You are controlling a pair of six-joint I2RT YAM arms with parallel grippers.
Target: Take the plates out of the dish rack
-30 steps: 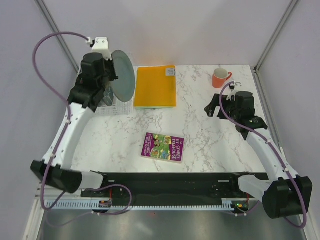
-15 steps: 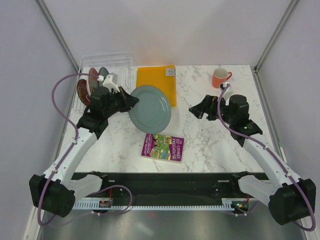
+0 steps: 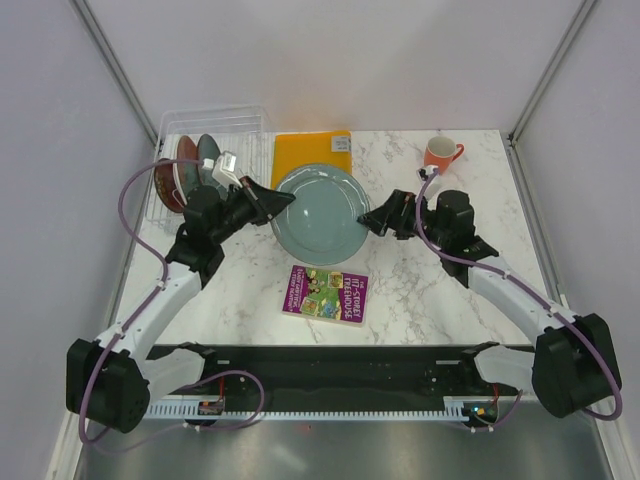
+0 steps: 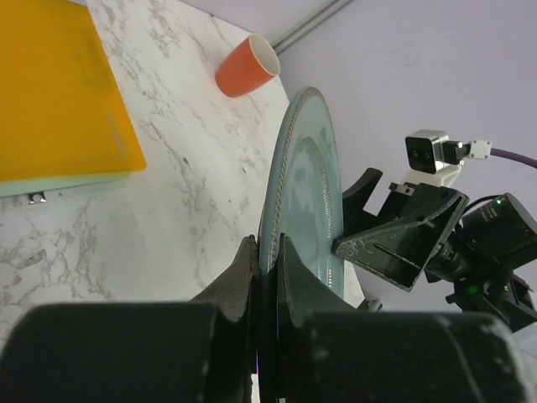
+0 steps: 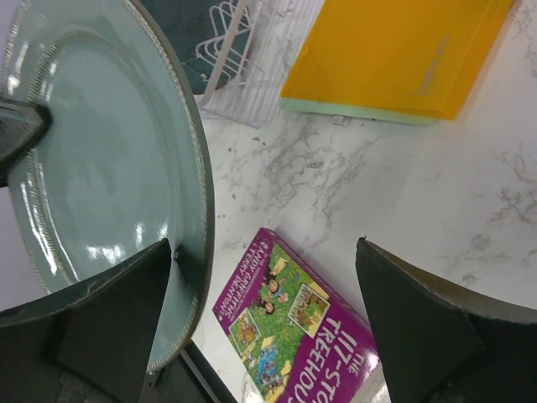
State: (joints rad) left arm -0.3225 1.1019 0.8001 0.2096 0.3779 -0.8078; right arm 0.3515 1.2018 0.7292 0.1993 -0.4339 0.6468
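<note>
My left gripper [image 3: 285, 198] is shut on the left rim of the grey-green plate [image 3: 322, 215] and holds it above the table's middle. In the left wrist view the fingers [image 4: 245, 264] clamp the plate [image 4: 306, 176] edge-on. My right gripper [image 3: 368, 222] is open at the plate's right rim. In the right wrist view the plate [image 5: 92, 159] has its rim just inside the open jaws [image 5: 264, 243], next to the left finger. The dish rack [image 3: 215, 115] at the back left holds the dark red plate [image 3: 168, 187], the red plate [image 3: 186, 150] and the dark teal plate [image 3: 208, 150].
An orange folder [image 3: 305, 150] lies behind the held plate, beside the rack. A purple book [image 3: 326, 294] lies on the marble table in front of the plate. An orange mug [image 3: 440, 155] stands at the back right. The rack [image 5: 252, 75] also shows in the right wrist view.
My left arm has lifted the grey-green plate out of the rack and carried it right, over the table. My right gripper has moved left to the plate's right rim.
</note>
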